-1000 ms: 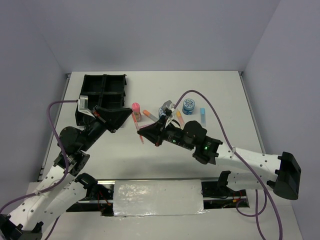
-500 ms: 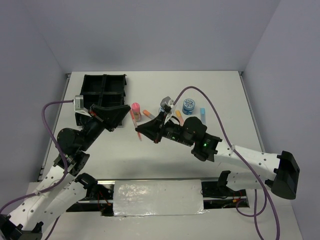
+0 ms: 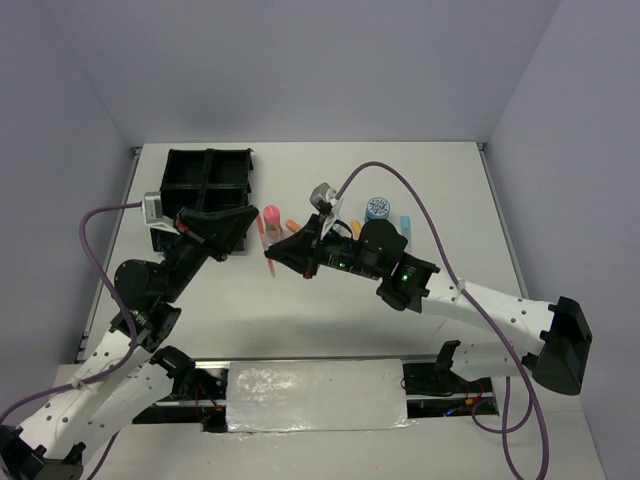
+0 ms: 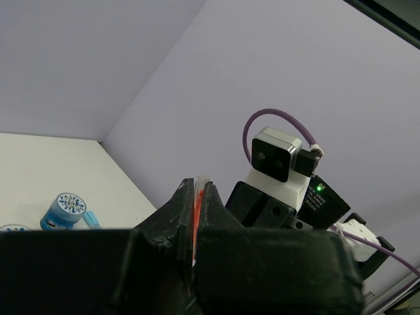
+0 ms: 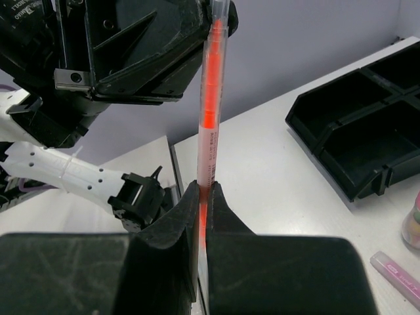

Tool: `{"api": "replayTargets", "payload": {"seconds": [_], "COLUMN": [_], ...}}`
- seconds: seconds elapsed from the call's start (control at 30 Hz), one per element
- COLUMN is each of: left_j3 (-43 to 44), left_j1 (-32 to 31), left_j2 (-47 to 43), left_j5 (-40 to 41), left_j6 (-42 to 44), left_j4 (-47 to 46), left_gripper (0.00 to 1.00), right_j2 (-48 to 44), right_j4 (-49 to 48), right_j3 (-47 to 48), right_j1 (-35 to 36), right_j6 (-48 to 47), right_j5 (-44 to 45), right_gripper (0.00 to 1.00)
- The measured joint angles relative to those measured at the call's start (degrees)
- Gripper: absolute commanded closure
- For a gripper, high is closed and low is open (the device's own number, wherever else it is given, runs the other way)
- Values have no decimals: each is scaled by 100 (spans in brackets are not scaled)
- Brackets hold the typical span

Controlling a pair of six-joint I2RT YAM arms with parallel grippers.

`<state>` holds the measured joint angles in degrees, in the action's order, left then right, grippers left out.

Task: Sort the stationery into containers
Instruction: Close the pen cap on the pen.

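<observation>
Likely light, stiff and slick, best pinched across its barrel, the orange pen (image 5: 211, 98) sits clamped in the right gripper (image 5: 202, 195) and, seemingly, the left gripper (image 4: 195, 190) too

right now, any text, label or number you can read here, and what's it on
None is clear enough to quote.
Left gripper, white print on its body: blurred.
Orange pen, fine print along the barrel: too small.
Pink marker, label: too small.
Right arm, white print by the green light: too small.
Blue tin, lid: pattern only, no legible words.
</observation>
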<state>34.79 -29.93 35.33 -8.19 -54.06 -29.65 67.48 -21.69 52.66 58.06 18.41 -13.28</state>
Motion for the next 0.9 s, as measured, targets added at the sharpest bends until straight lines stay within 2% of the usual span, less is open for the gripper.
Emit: {"api": "replayTargets", "payload": {"seconds": [0.4,0.43,0.47,0.5,0.53,0.57,0.73,0.9], "left_j3": [-68,-68,-63,-28,59,122,863,1698], "left_j1": [-39,-39,-39,-46,-68,-105,-188,-192], "left_j2": [-55,-55,-55,-57,-57,-55,11,-142], "left_j5": [138,140,149,162,107,48,118,144], "left_j6": [35,59,125,184,278,365,754,1241], "left_j4": [20,31,55,153,435,752,2227,2789], "left_gripper": [100,85,65,41,9,1,1,1], "right_j2": [26,26,28,35,55,72,83,90], "right_j4": [212,221,234,249,146,-35,-575,-708], "right_j3": [103,103,103,103,105,138,232,232], "right_j1": [-79,-81,-87,-98,-111,-129,-170,-175], "right_j6": [-57,-72,-85,-94,-107,-136,-234,-286], "right_j5": [-155,-170,-197,-223,-210,-216,-179,-129], "right_gripper": [100,100,100,100,100,100,100,100]}}
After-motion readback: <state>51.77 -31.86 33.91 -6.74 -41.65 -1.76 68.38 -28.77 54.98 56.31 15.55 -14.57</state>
